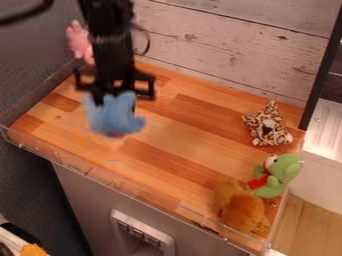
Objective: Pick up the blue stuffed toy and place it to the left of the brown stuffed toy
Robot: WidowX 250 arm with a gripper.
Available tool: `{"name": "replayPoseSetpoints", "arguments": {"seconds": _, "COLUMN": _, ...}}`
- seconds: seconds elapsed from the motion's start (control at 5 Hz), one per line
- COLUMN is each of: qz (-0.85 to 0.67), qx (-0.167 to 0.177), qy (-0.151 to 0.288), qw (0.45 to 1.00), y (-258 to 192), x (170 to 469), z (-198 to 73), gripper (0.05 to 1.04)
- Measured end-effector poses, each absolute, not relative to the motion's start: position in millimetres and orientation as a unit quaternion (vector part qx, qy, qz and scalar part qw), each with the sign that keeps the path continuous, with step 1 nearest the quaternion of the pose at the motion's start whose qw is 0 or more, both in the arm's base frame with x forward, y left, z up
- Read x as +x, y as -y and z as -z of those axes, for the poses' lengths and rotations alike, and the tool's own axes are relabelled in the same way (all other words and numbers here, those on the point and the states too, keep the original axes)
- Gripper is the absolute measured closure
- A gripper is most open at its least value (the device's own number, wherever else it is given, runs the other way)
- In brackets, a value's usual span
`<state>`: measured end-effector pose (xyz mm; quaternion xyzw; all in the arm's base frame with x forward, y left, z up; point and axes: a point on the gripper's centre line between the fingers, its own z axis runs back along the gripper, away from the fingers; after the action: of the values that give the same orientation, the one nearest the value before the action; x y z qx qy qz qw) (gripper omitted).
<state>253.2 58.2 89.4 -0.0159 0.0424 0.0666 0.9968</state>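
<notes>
At the upper left of the camera view, the black gripper (113, 97) hangs down over the left part of the wooden counter, shut on a light blue plush toy (115, 116). The blue plush hangs beneath the gripper, its upper part between the fingers. Behind the arm, at the counter's back left, is a pink plush toy (79, 41), partly hidden by the arm. Far to the gripper's right lies a leopard-print plush (268, 126). Nearer the front right corner, a green plush with red on it (279, 175) rests beside a brown-orange plush (242, 207).
The wooden counter (194, 117) has a low clear rim (100, 181) along its front. A whitewashed plank wall (234, 55) stands behind it. A black post (323, 75) rises at the back right, with a white surface (324, 137) beyond.
</notes>
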Motion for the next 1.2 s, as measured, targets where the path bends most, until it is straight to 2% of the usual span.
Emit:
{"name": "replayPoseSetpoints", "arguments": {"seconds": 0.2, "qz": 0.046, "qx": -0.013, "qy": -0.043, "qw": 0.998, "y": -56, "x": 251, "z": -112, "gripper": 0.837}}
{"name": "replayPoseSetpoints", "arguments": {"seconds": 0.4, "qz": 0.13, "qx": -0.016, "qy": -0.04, "qw": 0.991, "y": -41, "x": 256, "z": -119, "gripper": 0.837}}
{"name": "replayPoseSetpoints", "arguments": {"seconds": 0.6, "qz": 0.139, "qx": -0.012, "qy": -0.039, "qw": 0.989, "y": -27, "x": 261, "z": -124, "gripper": 0.837}}
{"name": "replayPoseSetpoints", "arguments": {"seconds": 1.0, "qz": -0.005, "qx": -0.007, "qy": -0.026, "qw": 1.0, "y": -1, "x": 275, "z": -136, "gripper": 0.837}}
{"name": "replayPoseSetpoints", "arguments": {"seconds": 1.2, "qz": -0.083, "qx": -0.004, "qy": -0.028, "qw": 0.996, "y": 10, "x": 279, "z": -132, "gripper": 0.837}}
